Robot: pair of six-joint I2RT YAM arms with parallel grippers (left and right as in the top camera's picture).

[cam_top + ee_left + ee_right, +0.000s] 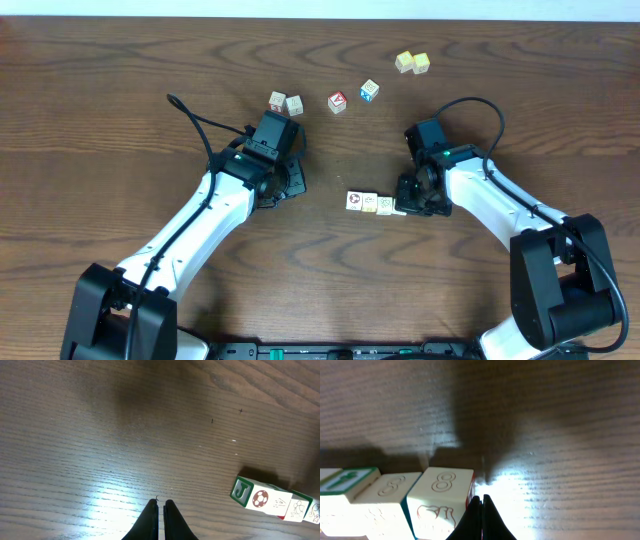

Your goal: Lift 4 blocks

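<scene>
While left fingers (149,522) and right fingers (492,525) sit pressed together, blocks (272,502) show green J, embossed 8.

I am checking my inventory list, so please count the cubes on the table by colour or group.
Whitish cubes in the row: 4 (the end one is partly hidden in the overhead view)
Pale yellow cubes: 2
Red-faced cube: 1
Blue-faced cube: 1
Beige cubes near the left arm: 2
Total: 10
</scene>
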